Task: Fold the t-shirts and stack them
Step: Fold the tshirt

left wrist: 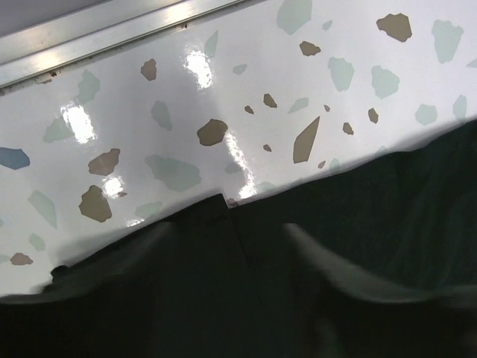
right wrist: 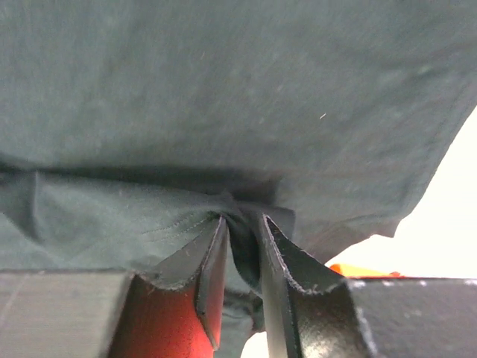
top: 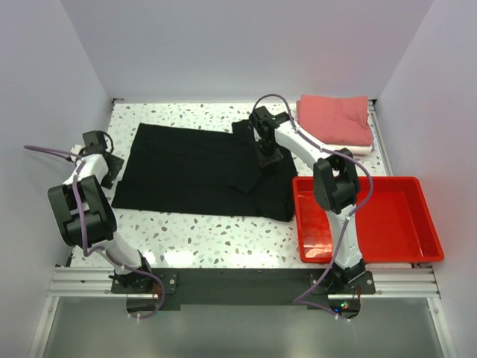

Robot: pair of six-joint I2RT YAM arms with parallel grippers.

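The black t-shirt lies spread across the middle of the table, its right part doubled over. My right gripper is over that right part, slightly apart and opening to let go of a fold of the black cloth; the fold sits between its fingertips. My left gripper is at the shirt's left edge. In the left wrist view its blurred fingers stand apart over the black hem, with the gripper apparently open. The salmon-pink t-shirt lies folded on the white one at the back right.
A red plastic tray stands at the right front, beside the shirt's right edge; a sliver of it shows in the right wrist view. The speckled table has a metal rim at its left edge.
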